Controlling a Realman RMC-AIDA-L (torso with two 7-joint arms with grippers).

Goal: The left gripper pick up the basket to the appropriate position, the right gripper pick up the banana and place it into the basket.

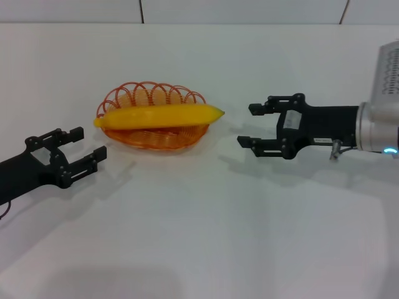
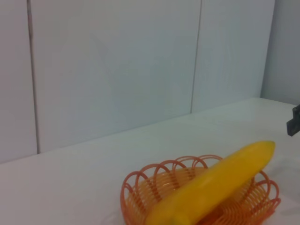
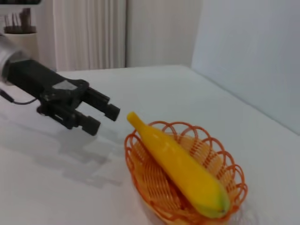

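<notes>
The yellow banana (image 1: 159, 116) lies lengthwise in the orange wire basket (image 1: 156, 138) on the white table, both tips reaching past the rim. My left gripper (image 1: 89, 142) is open and empty, to the left of the basket and a little nearer to me. My right gripper (image 1: 247, 125) is open and empty, just right of the banana's tip, apart from it. The left wrist view shows the banana (image 2: 211, 187) resting in the basket (image 2: 136, 183). The right wrist view shows the banana (image 3: 180, 168) in the basket (image 3: 232, 171) with the left gripper (image 3: 104, 120) beyond it.
The white table (image 1: 206, 224) stretches bare in front of the basket and behind it to a pale panelled wall (image 1: 187, 9). A dark tip of the right gripper (image 2: 294, 123) shows at the edge of the left wrist view.
</notes>
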